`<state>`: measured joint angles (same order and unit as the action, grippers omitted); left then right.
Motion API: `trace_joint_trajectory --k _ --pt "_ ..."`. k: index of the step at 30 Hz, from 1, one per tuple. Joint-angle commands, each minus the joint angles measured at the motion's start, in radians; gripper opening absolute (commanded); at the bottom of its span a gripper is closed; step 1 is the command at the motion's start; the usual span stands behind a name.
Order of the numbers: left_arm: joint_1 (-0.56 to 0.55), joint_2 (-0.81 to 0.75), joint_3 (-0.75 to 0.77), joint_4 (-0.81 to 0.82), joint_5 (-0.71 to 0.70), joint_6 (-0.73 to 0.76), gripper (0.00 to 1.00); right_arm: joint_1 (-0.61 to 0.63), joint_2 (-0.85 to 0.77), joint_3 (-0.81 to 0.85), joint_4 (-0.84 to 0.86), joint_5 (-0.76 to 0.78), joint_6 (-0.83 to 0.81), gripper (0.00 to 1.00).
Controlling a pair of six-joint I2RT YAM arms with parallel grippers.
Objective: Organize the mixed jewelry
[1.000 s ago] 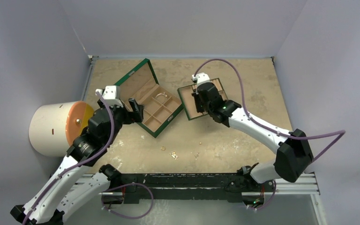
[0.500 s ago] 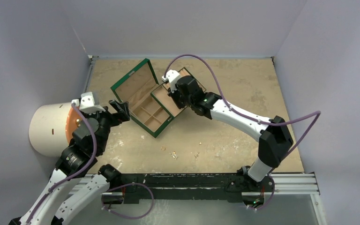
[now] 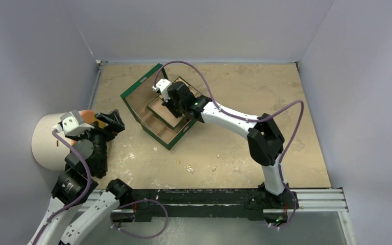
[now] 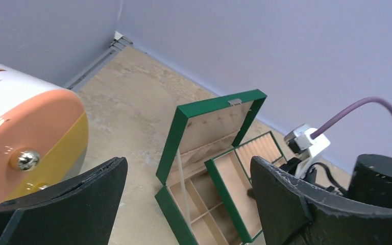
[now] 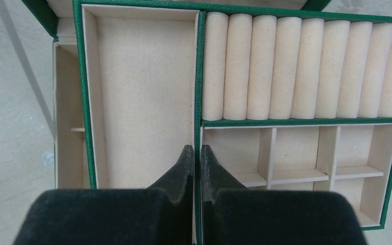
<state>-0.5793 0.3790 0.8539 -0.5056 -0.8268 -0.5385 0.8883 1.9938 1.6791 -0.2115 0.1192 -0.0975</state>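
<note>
The mixed jewelry is several tiny gold and silver pieces lying loose on the table, among them a ring (image 3: 177, 162) and a cluster (image 3: 189, 168). The green box (image 3: 171, 143) stands open with its lid (image 3: 142, 86) up. My right gripper (image 3: 176, 106) is shut on the green centre divider of the tan divided tray (image 3: 159, 108) and holds it over the box. In the right wrist view the gripper (image 5: 196, 153) pinches that divider, and the tray (image 5: 143, 92) looks empty. My left gripper (image 3: 109, 120) is open and empty, left of the box; it also shows in the left wrist view (image 4: 188, 163).
A white cylinder with an orange face and a metal knob (image 3: 51, 140) lies at the left edge, close to my left gripper; it also shows in the left wrist view (image 4: 30, 122). Grey walls close in the table on three sides. The arms' base rail (image 3: 204, 196) runs along the near edge.
My right gripper has carried the tray leftward, from beside the box to over it. My left gripper has pulled back left, away from the box towards the white cylinder.
</note>
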Motion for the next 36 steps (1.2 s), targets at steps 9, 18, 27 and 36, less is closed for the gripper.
trace_joint_trajectory --k 9,18,27,36 --pt "0.026 -0.038 -0.004 0.011 -0.061 -0.031 0.9 0.041 0.127 0.166 -0.04 0.108 0.012 0.0" --pt "0.032 -0.035 -0.006 0.014 -0.046 -0.029 0.9 0.066 0.153 0.157 -0.048 0.108 -0.001 0.0" --pt "0.04 -0.028 -0.008 0.018 -0.031 -0.026 0.9 0.086 0.142 0.126 -0.051 0.12 -0.001 0.0" --pt "0.048 -0.021 -0.009 0.022 -0.016 -0.024 0.9 0.098 0.13 0.103 -0.057 0.134 0.004 0.0"
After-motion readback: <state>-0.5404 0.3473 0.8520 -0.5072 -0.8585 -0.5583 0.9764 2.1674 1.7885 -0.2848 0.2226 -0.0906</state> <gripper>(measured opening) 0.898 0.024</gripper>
